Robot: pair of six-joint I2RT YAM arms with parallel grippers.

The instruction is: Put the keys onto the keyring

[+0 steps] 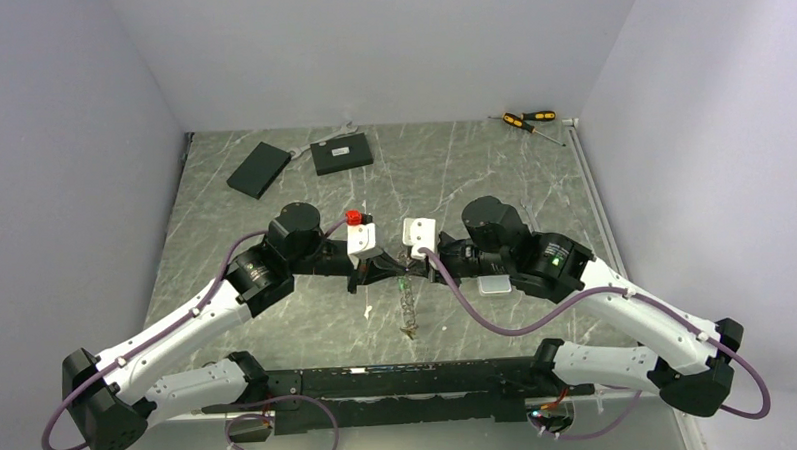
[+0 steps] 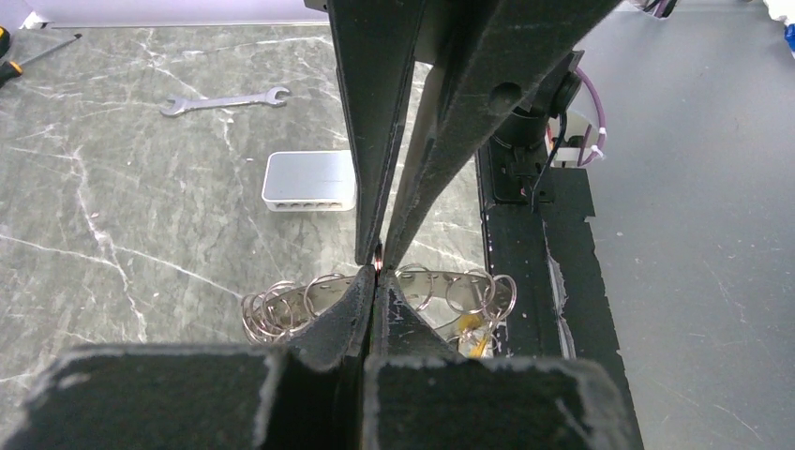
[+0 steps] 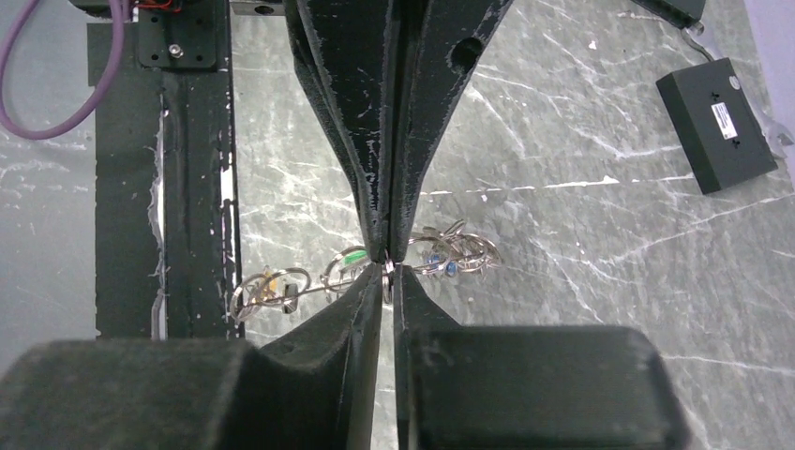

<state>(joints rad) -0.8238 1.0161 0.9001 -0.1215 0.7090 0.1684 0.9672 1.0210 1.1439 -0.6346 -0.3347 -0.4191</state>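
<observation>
left gripper [image 2: 375,274] and right gripper [image 3: 387,270] clamp the keyring [image 2: 441,281]; black box [image 3: 694,98] label [image 3: 723,114] unreadable.

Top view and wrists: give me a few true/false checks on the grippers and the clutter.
1. The left gripper and right gripper meet at the keyring. True.
2. The left gripper is wide open. False: it is shut.
3. The screwdrivers lie at the far right. True.
4. The wrench lies beside the screwdrivers. False: it lies by the black boxes.
5. A green tag shows among the rings. True.
</observation>
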